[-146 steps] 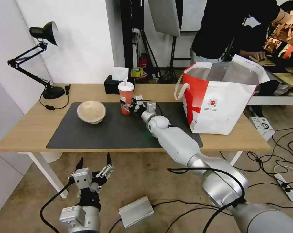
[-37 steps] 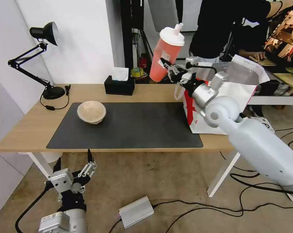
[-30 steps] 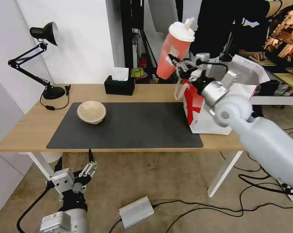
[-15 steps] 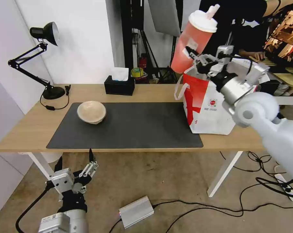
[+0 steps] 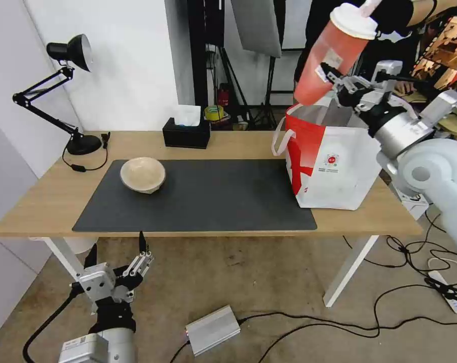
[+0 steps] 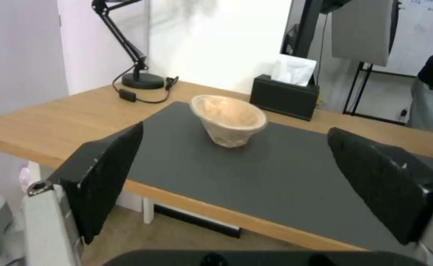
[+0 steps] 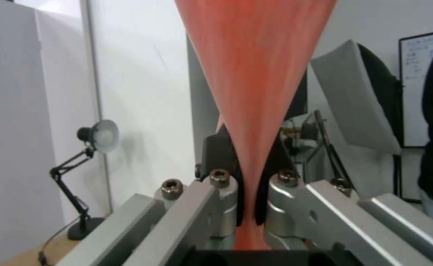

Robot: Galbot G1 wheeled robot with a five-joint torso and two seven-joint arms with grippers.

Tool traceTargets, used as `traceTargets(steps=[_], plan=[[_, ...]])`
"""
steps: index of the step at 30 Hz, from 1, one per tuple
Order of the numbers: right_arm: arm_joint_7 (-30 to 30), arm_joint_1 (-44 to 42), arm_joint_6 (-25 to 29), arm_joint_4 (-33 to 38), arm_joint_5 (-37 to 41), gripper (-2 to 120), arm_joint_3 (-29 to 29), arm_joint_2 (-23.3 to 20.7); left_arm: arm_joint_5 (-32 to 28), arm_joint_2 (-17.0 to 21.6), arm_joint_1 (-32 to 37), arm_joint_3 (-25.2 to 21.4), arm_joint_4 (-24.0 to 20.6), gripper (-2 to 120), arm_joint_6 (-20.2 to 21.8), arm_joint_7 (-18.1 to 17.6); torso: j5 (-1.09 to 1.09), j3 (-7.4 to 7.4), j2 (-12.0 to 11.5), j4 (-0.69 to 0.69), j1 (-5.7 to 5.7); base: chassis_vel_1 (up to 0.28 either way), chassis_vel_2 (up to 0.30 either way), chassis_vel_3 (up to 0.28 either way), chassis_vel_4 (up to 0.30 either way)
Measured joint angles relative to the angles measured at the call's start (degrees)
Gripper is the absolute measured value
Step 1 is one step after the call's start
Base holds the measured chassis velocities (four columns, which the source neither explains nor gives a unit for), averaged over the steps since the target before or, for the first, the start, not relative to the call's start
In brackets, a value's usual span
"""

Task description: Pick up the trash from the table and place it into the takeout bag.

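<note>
Since half a second ago the right gripper [image 5: 334,80] has carried the red lidded drink cup [image 5: 335,50] further over, so it now hangs tilted above the takeout bag [image 5: 334,161], its white lid uppermost. The black pads [image 7: 221,162] pinch the translucent tapered cup low on its body (squeezed thin there). The beige paper bowl [image 5: 143,174] sits on the dark mat [image 5: 198,201], well left of the bag, and the left gripper [image 5: 116,261] is held spread in front of the table [image 5: 47,196], above its top.

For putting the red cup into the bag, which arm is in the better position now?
Right. The right gripper is shut on the red cup, tilted above the open takeout bag. The left gripper is held open in front of the table edge, above the top, far from the bag.
</note>
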Motion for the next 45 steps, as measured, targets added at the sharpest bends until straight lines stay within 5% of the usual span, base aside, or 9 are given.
traceTargets(steps=[45], plan=[[0.34,2.07,0.43,-18.86,-4.85,3,-4.62,5.57,-0.03,0.19,-0.22,0.66,0.1,100,-0.35,0.01,-0.01,0.0,0.0,0.0,0.0,0.0,0.0,0.0,0.0]])
